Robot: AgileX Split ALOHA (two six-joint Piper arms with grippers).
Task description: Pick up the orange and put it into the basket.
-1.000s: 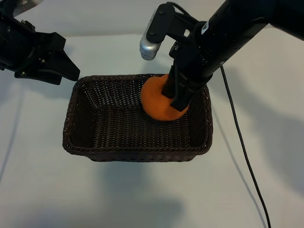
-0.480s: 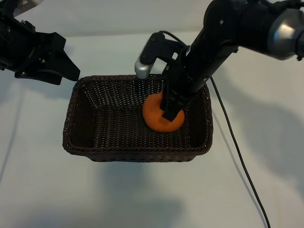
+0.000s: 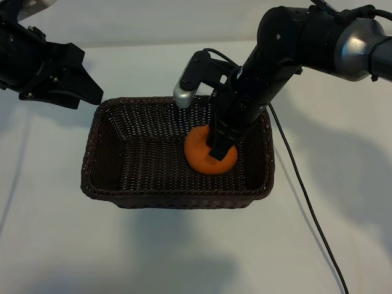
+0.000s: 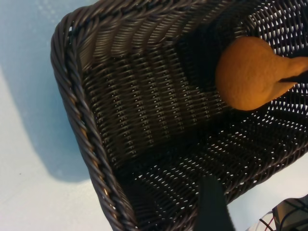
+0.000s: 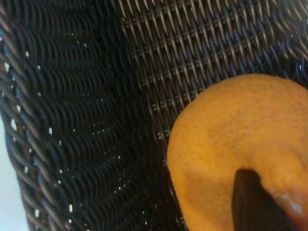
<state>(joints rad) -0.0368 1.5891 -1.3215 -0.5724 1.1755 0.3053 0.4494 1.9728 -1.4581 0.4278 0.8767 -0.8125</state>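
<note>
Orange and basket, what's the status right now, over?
Right end effector shut on orange, low inside basket. Left end effector open, parked beyond basket's corner. Nothing blocking.

White table (black cable trailing across).

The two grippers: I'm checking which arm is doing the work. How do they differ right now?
The right gripper reaches down inside the basket, clamped on the orange; the left gripper hangs outside, above the basket's far left corner. The right holds the fruit; the left holds nothing, its jaws apart. Both are black and angled downward.
</note>
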